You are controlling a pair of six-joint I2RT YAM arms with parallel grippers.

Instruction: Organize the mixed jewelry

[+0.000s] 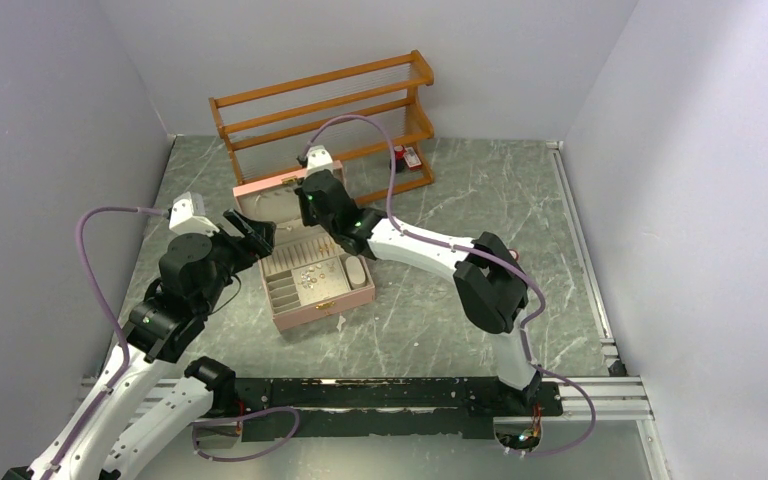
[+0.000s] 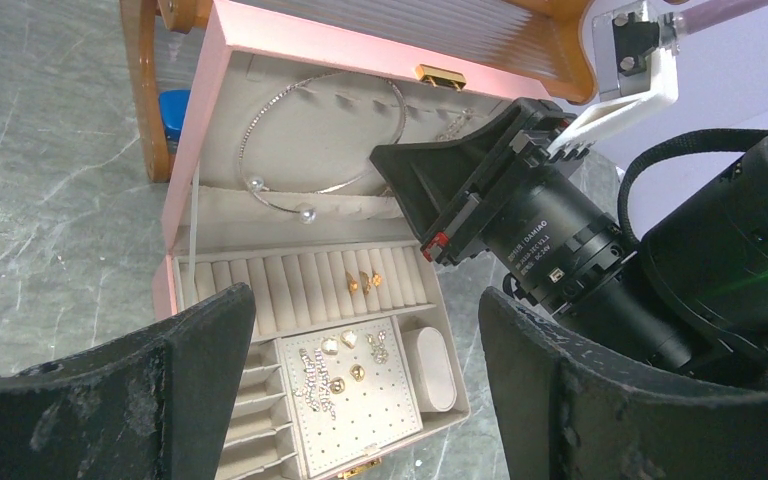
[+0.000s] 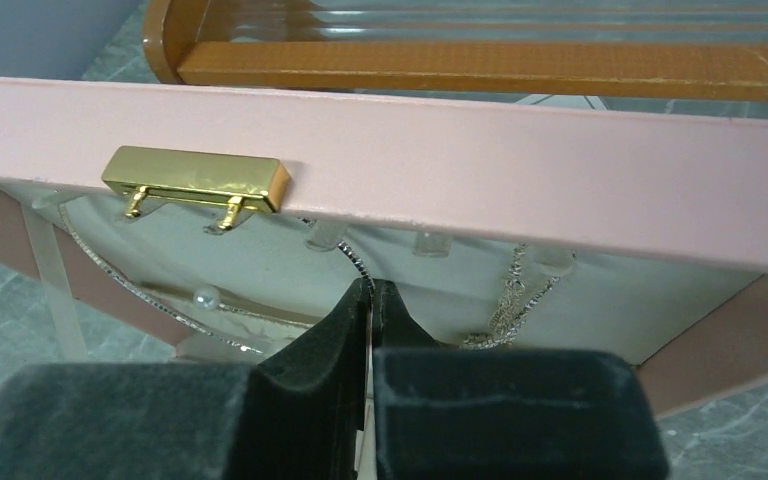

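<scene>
Mixed jewelry (image 2: 345, 372) sits in the open pink box (image 1: 312, 314), earrings on the pin pad & rings in the roll slots, w/ right gripper (image 3: 371, 300) clenched tight inside the lid, left gripper (image 1: 252, 230) spread wide just beside the box's left side

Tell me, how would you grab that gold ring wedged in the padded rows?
Probably pinch the exposed top of the gold ring, coming straight down from above. It stands upright with its lower part tucked between the padded rolls, so only the top offers a hold.
</scene>
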